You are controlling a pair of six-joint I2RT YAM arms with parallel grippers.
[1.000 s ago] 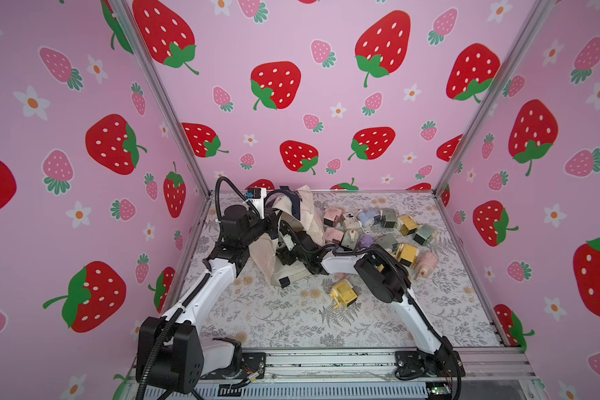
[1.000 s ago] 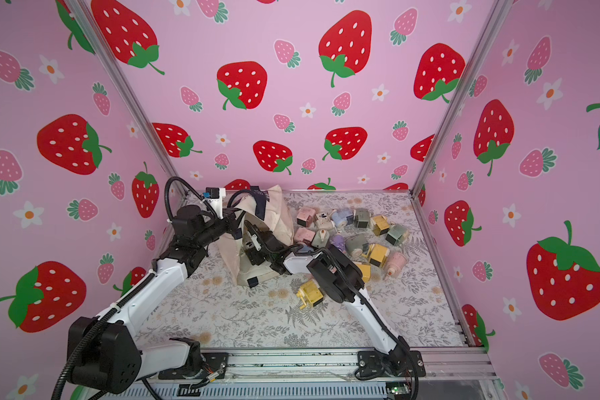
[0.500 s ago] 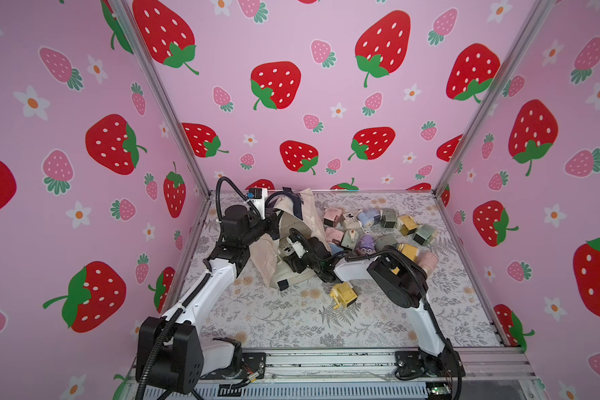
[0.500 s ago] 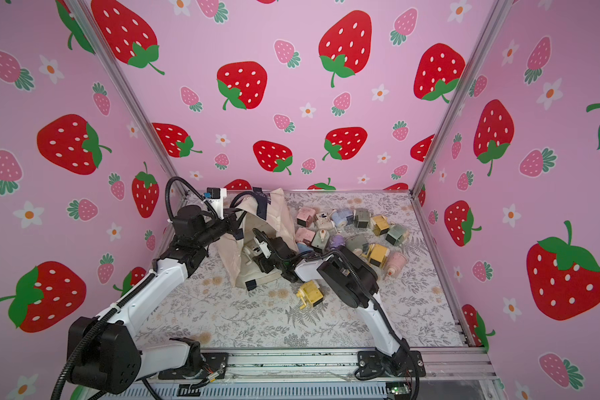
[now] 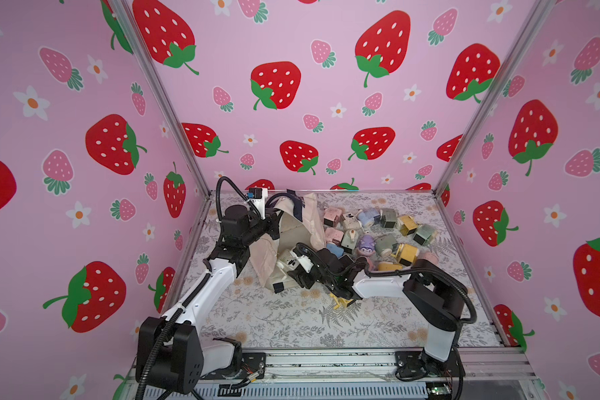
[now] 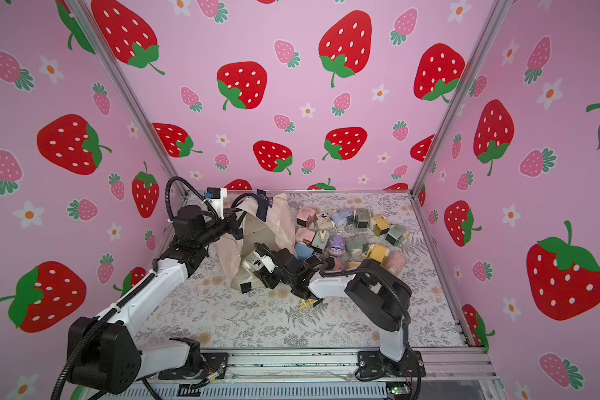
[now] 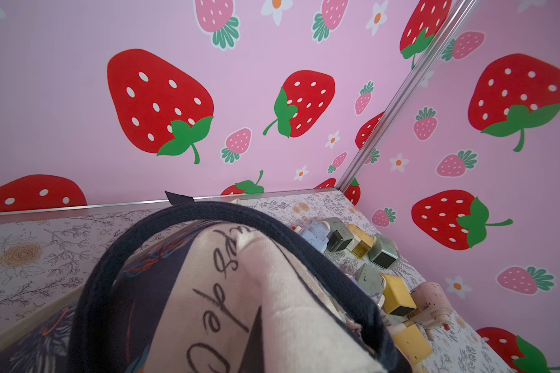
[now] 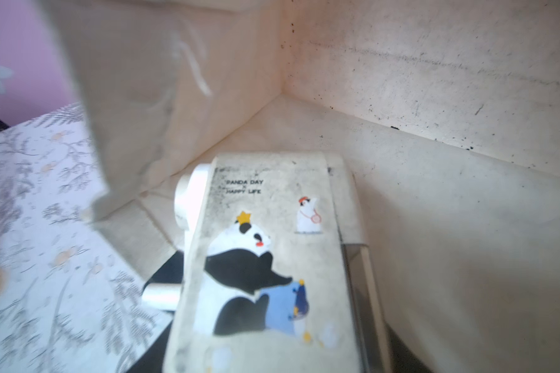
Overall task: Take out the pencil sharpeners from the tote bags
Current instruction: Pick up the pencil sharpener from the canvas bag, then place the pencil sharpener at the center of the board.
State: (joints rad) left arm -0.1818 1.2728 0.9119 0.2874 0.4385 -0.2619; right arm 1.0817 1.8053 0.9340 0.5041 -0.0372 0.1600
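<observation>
A cream canvas tote bag [image 5: 302,221] with navy handles sits on the left rear part of a floral-patterned bench [image 5: 291,322], partly lifted and slumped, its mouth open towards the front. Inside the mouth is one cream sharpener printed with a cartoon panda [image 8: 265,242], held by the right end effector, lifted off the bag's inner fabric [image 8: 434,97]. The other pencil sharpeners [image 5: 385,242] are already outside, heaped on the bench just beside the bag on its right: pink, blue, grey-green, yellow and one purple cartoon-shaped piece [image 5: 366,242], many of them touching. One more yellow sharpener [image 5: 342,301] lies apart from the heap, nearer the front, half hidden under the right arm. The left end effector [image 5: 274,223] is clenched on the bag's upper edge near a navy handle [image 7: 207,210], holding that side up; in the left wrist view, script lettering and dark floral print fill the lower frame. The right end effector [image 5: 298,277] reaches low into the bag's mouth, right at the panda sharpener; its fingers are closed on it, grasping it. Pink walls [image 5: 291,52] printed with red strawberries enclose the bench on three sides.
</observation>
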